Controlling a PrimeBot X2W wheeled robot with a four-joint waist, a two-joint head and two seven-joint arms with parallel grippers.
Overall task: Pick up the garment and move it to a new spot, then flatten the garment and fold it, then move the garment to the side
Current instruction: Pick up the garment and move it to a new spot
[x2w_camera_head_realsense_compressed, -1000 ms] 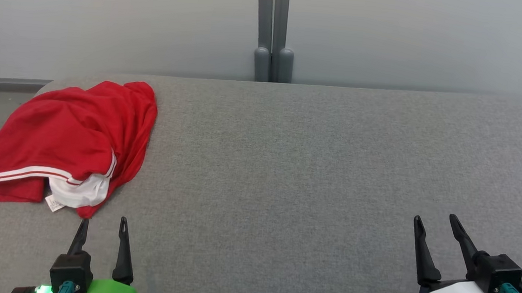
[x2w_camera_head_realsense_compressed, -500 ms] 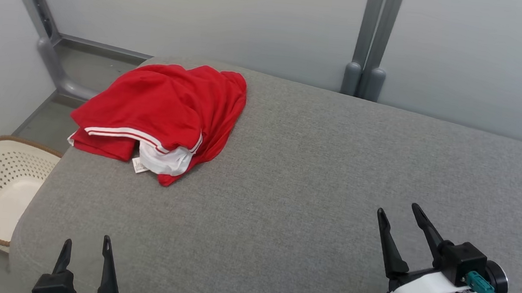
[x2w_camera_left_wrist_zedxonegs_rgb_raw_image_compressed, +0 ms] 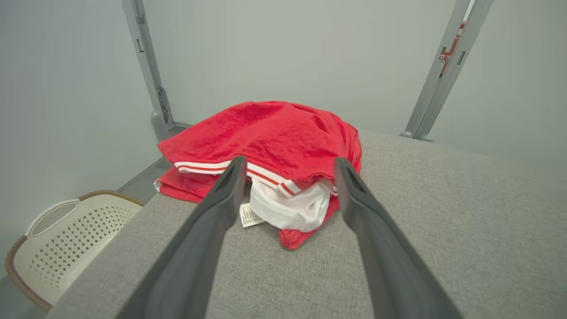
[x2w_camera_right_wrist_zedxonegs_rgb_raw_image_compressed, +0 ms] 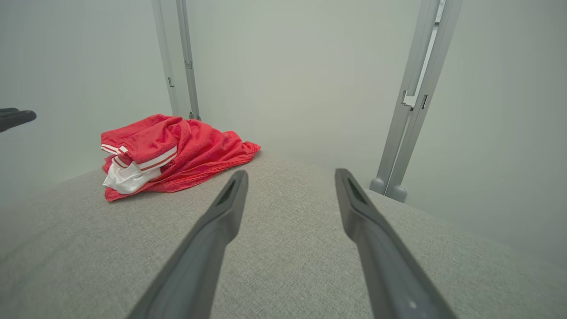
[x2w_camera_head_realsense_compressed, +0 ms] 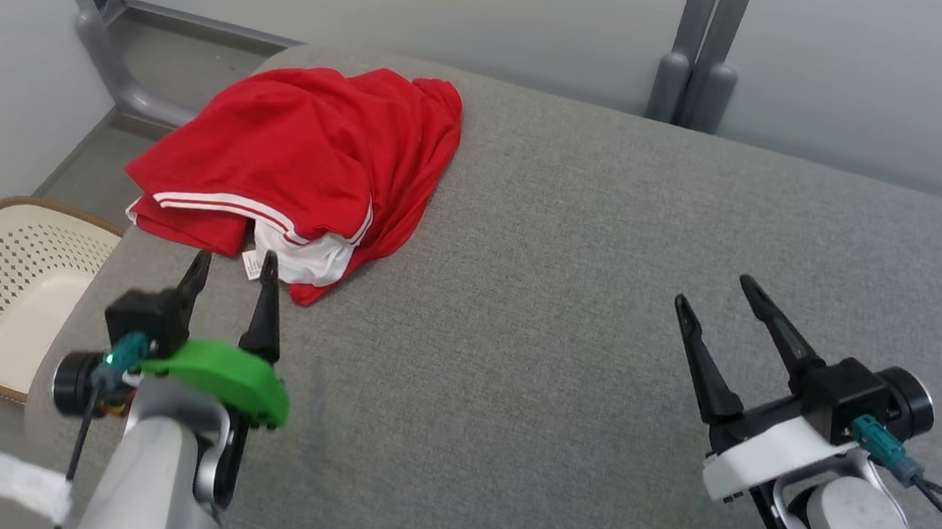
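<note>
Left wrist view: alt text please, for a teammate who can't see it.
A crumpled red garment with white stripes and a white lining lies at the corner of a grey fabric surface, seen between the open fingers of the left gripper. A cream perforated basket sits lower down at the left.

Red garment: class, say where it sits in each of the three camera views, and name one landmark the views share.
Head view: garment upper left, at the far left corner of the grey surface.
Left wrist view: garment at centre.
Right wrist view: garment left of centre.
Shared landmark: twin grey post, right of it in every view.
</note>
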